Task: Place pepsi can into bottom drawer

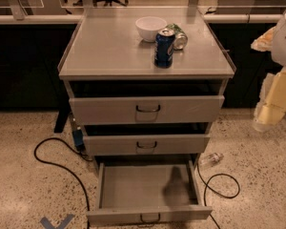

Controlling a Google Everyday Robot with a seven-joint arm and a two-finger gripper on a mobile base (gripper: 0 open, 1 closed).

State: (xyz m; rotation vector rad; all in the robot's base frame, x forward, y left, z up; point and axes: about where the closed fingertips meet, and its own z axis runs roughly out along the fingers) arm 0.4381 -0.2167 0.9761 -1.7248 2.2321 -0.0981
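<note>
Pepsi can upright near the front edge of the cabinet top, just this side of a white bowl and a tipped green can. Bottom drawer pulled out. Gripper way off right, well apart; fully open.

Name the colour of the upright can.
Dark blue pepsi can, camera view; gripper hangs at right edge.

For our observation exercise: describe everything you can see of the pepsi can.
The pepsi can is dark blue, metal-looking, with a silver top and a red-white logo mark. It stands upright on the grey cabinet top, near the front edge, in front of a white bowl and a tipped green can. The gripper hangs apart, at the view's right edge.
</note>
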